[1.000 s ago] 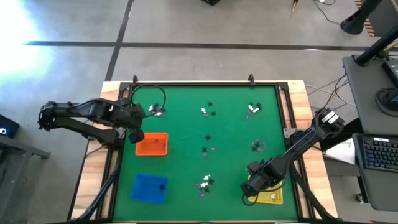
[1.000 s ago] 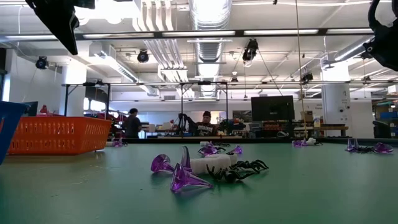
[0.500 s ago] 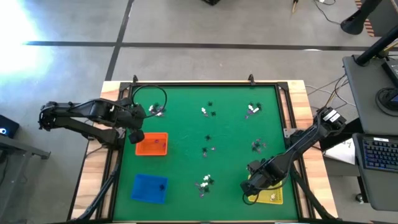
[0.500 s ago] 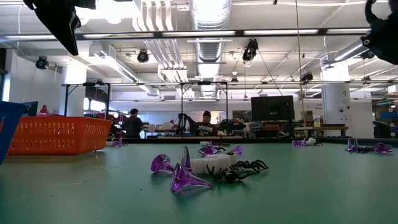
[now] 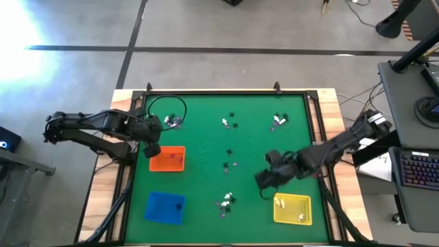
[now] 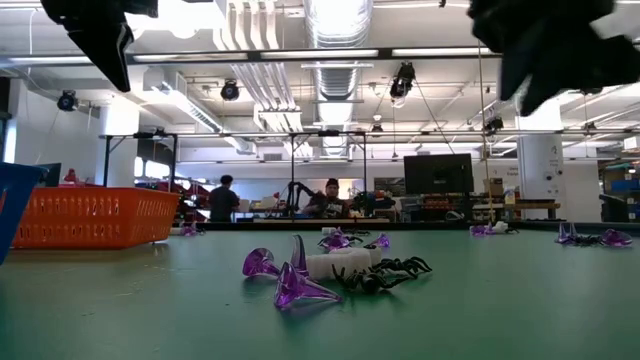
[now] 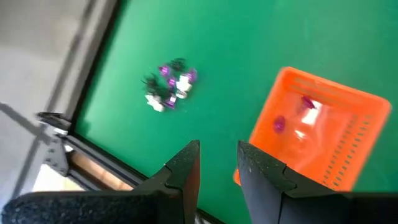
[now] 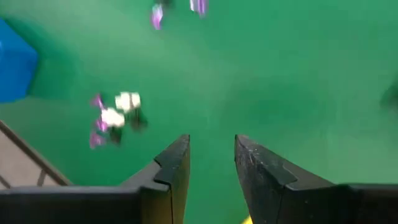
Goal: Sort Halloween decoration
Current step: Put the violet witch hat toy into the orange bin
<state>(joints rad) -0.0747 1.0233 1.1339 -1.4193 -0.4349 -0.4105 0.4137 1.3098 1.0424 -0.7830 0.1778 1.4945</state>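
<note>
Small clusters of white, black and purple Halloween decoration lie scattered on the green mat: one near the front (image 5: pixel 225 201), also in the low view (image 6: pixel 330 270), one at the far left (image 5: pixel 173 122) and several across the middle and back (image 5: pixel 230 123). My left gripper (image 5: pixel 152 143) hangs open just beyond the orange tray (image 5: pixel 168 159); nothing is between its fingers (image 7: pixel 217 168). My right gripper (image 5: pixel 264 180) hangs open over bare mat, on the far left of the yellow tray (image 5: pixel 293 209), with nothing between its fingers (image 8: pixel 211 162).
A blue tray (image 5: pixel 164 207) sits at the front left. The orange tray holds purple trinkets (image 7: pixel 305 106), and the yellow tray holds a few pale ones (image 5: pixel 300 217). A dark cable loops at the far left of the mat (image 5: pixel 167 103). People stand in the room beyond the table (image 6: pixel 225 197).
My right gripper has risen from over the yellow tray and swung toward the table's far left, out over bare mat, turning as it went; the yellow tray now shows whole. In the low view the gripper has come into sight at the upper right.
</note>
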